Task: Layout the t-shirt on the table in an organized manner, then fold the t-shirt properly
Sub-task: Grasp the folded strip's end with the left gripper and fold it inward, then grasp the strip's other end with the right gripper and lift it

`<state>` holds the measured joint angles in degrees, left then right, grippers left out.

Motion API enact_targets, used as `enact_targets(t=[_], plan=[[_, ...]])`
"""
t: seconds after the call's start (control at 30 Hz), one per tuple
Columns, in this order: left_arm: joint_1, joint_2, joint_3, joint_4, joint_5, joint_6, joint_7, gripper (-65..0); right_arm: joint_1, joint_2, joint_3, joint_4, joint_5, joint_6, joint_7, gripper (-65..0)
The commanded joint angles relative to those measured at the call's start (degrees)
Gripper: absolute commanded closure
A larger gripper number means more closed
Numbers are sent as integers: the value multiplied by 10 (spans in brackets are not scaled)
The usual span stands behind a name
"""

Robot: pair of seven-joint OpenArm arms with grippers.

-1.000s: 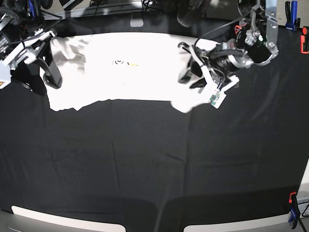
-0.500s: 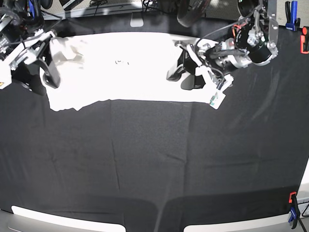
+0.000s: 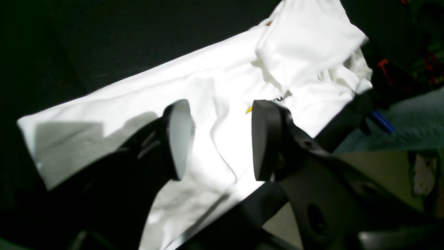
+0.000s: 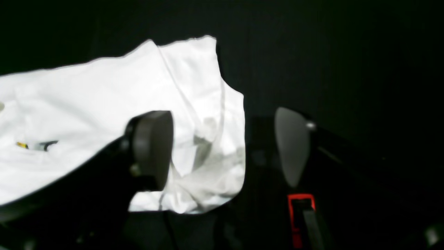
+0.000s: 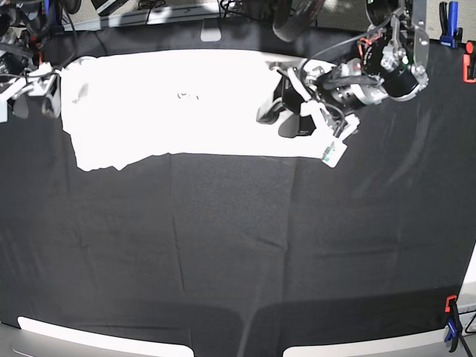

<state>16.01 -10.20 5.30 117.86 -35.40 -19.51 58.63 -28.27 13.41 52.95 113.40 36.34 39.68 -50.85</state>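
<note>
T-shirt (image 5: 178, 104) lies spread as a wide band at the bench's (image 5: 223, 253) far edge. Both end effectors released, nothing between pads: left (image 3: 216, 139) above the cloth, right (image 4: 222, 149) at its crumpled corner, probably for smoothing.

No legible txt/labels in any view.

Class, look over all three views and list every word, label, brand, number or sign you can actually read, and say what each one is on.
No text can be read in any view.
The t-shirt shows only small dark and yellow print marks near its middle, too small and washed out to read.
A small green-marked tag below the left gripper is too small to read.
</note>
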Motion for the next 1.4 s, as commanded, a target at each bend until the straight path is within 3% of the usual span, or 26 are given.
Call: enact_targets(t=[0.0, 0.1, 0.13, 0.17, 0.33, 0.47, 0.57, 0.77, 0.97, 1.17, 1.37], plan=[[-3, -2, 0, 10, -11, -2, -13, -267, 0, 13, 3, 5, 12, 3, 22, -462], [-3, -2, 0, 10, -11, -2, -13, -267, 0, 26, 3, 2, 11, 3, 19, -462], [-3, -2, 0, 10, -11, -2, -13, -267, 1, 32, 3, 1, 10, -29, 17, -460], [-3, -2, 0, 10, -11, -2, -13, -267, 3, 40, 3, -2, 6, -40, 16, -460], [-3, -2, 0, 10, -11, -2, -13, -267, 43, 76, 3, -77, 3, -40, -21, -459], [-3, -2, 0, 10, -11, -2, -15, -267, 96, 103, 3, -201, 97, 3, -111, -459], [-3, -2, 0, 10, -11, -2, -15, -267, 129, 123, 3, -303, 186, 3, -160, -459], [-3, -2, 0, 10, -11, -2, -16, -267, 164, 155, 3, -446, 276, 3, -219, -459], [-3, -2, 0, 10, -11, -2, -17, -267, 171, 156, 2, -487, 317, 3, -246, -459], [-3, -2, 0, 10, -11, -2, -17, -267, 172, 156, -7, -487, 311, 3, -246, -459], [-3, -2, 0, 10, -11, -2, -17, -267, 172, 156, -89, -487, 303, 3, -236, -459]])
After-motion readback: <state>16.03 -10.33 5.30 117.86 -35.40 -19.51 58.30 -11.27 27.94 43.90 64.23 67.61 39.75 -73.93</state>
